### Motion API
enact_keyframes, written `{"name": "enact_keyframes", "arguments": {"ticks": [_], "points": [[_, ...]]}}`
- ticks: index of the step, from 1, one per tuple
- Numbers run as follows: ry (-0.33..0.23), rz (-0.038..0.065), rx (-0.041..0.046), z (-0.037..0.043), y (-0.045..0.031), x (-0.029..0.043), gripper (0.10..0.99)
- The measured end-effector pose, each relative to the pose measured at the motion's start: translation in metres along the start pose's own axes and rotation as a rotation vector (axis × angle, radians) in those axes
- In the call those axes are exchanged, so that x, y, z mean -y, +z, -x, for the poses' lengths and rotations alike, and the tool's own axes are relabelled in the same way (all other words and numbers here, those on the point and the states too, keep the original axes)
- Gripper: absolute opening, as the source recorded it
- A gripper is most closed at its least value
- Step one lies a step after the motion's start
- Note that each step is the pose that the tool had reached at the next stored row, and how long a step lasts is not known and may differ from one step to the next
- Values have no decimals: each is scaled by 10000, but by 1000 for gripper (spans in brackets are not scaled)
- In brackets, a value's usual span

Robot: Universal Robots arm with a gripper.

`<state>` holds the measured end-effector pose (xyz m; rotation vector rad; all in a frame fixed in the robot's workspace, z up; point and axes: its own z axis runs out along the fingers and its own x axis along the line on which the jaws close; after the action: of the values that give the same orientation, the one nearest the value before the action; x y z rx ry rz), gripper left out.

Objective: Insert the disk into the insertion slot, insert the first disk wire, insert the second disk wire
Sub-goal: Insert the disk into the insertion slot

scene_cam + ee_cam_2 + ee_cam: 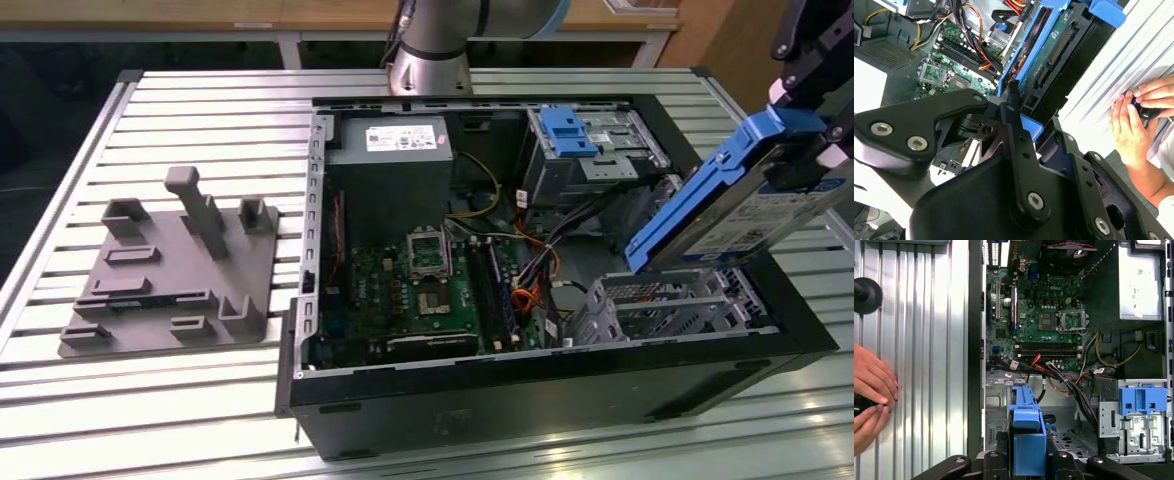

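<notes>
Gripping: jaws clenched on the upper end of the disk [727, 215]; in the first wrist view the gripper [1027, 460] pinches the blue caddy [1029, 437] from both sides.
Disk pose: off the table, steeply tilted, high end at the gripper, low end pointing down into the computer case [534, 395].
Disk vs slot: low end sits just above the insertion slot [667, 305], the low silver cage in the case corner at the exterior view's right. Looks close, but can't tell whether they touch.
Connector: in the second wrist view the disk's connector [1054, 52] is bare, nothing plugged in.
Cables: loose bundle [534, 270] lies between the motherboard [414, 290] and the slot. Can't pick out which ones belong to the disk.
Neighbours: taller cage [594, 150] with the blue latch [567, 130] stands beyond the slot; power supply [387, 140] beside it.
Outside the case: grey fixture [174, 270] on the slatted table [187, 90], well apart from the work; a person's hands [871, 387] rest at the table edge, around something dark.
Progress: early in step one by my read. Disk carried to the slot but not seated.
Left: seating the disk, plus both wire insertions.
</notes>
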<state>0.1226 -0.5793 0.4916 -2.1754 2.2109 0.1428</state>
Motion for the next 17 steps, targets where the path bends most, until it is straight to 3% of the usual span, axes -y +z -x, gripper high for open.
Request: {"name": "enact_keyframes", "arguments": {"ticks": [17], "points": [[-2,0,0,-8,92,15,361]]}}
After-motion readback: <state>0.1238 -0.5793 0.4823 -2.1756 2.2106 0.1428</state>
